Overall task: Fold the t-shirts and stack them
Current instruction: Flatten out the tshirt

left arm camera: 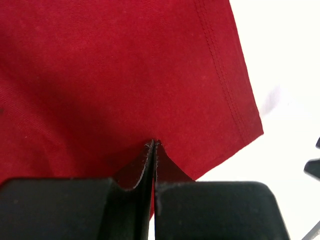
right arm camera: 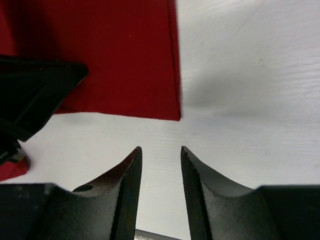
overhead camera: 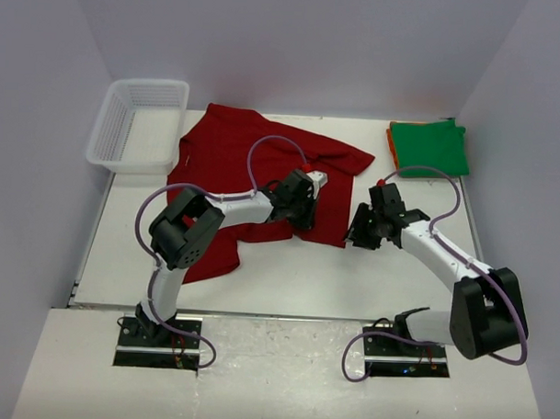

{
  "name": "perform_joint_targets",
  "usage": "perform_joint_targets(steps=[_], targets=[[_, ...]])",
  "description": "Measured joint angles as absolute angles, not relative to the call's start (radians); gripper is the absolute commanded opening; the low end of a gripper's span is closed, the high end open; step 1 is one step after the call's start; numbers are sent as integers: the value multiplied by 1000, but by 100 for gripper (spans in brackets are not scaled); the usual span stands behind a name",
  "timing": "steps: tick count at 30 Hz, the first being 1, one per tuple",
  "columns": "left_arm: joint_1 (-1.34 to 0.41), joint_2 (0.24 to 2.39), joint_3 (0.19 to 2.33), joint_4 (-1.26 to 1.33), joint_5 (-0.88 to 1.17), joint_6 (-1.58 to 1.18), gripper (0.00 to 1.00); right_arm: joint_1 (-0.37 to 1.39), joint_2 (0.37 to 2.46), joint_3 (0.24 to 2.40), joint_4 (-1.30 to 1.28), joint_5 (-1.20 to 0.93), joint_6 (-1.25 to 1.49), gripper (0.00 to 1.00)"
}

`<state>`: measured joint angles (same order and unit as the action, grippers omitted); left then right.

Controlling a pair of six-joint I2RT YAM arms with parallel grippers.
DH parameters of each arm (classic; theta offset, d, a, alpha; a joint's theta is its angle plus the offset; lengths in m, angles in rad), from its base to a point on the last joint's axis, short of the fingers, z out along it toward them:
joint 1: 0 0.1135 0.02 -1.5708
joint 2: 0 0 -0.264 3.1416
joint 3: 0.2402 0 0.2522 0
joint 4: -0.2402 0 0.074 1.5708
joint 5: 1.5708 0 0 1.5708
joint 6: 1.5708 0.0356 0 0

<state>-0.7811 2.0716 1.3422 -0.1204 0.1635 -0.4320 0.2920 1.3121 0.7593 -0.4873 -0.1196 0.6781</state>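
Top external view: we see the bright green cloth t-shirt [overhead camera: 429, 148] folded atop the orange t-shirt [overhead camera: 391, 140] at two o'clock; the dark red t-shirt [overhead camera: 236, 162] lies unfolded at eleven. Our left gripper [left arm camera: 152, 145] is closed against it; our right gripper [right arm camera: 161, 152] is part-open, empty.

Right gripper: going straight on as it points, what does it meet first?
Most likely the corner of the dark red cloth t-shirt, across a bare strip of white table from the open right gripper. Its tilt is unclear, so it may touch the table first.
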Motion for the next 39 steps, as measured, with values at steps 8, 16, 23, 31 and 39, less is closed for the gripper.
perform_joint_targets(steps=[8, 16, 23, 31, 39], targets=[[-781, 2014, 1250, -89, 168, -433, 0, 387, 1312, 740, -495, -44, 700, 41], [-781, 1958, 1153, -40, 193, -439, 0, 426, 1401, 739, -509, 2, 698, 43], [-779, 1950, 1121, -1, 240, -454, 0, 503, 1499, 784, -524, 31, 701, 45], [-779, 1938, 1097, 12, 269, -454, 0, 545, 1565, 850, -528, 44, 708, 44], [-779, 1919, 1071, 12, 285, -454, 0, 568, 1570, 852, -534, 71, 741, 40]])
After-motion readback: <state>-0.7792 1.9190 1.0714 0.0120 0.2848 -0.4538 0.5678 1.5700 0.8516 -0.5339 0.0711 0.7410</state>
